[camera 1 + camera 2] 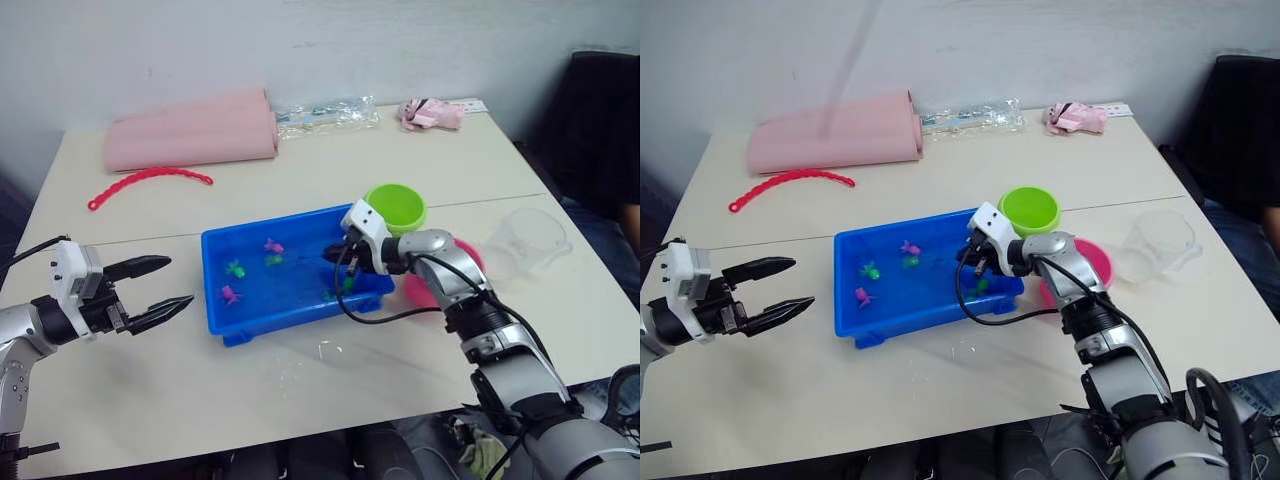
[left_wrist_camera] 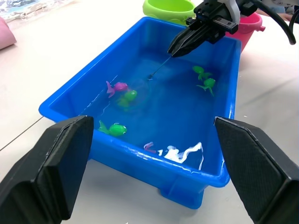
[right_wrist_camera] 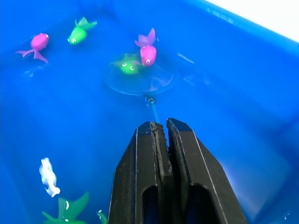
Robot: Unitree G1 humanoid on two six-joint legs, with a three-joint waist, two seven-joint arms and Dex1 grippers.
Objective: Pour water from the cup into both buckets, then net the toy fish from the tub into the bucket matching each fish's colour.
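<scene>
The blue tub (image 1: 290,322) holds water and several toy fish, among them a pink fish (image 3: 147,52) and a green fish (image 3: 127,65) close together. My right gripper (image 3: 159,130) is over the tub's right end, shut on the net's thin handle (image 3: 152,108). The net hoop (image 3: 140,78) lies submerged under the green fish. Behind the tub's right corner stands the green bucket (image 1: 397,206). The pink bucket (image 1: 1090,262) sits to its right, partly hidden by my right arm. Further right stands the clear cup (image 1: 525,240). My left gripper (image 1: 181,281) hangs open left of the tub.
A rolled pink cloth (image 1: 190,130), a red beaded chain (image 1: 145,180), a clear plastic bag (image 1: 325,115) and a pink bundle (image 1: 430,113) lie at the back of the table. Spilled water (image 1: 320,350) glints in front of the tub. A dark chair (image 1: 600,130) stands beyond the right edge.
</scene>
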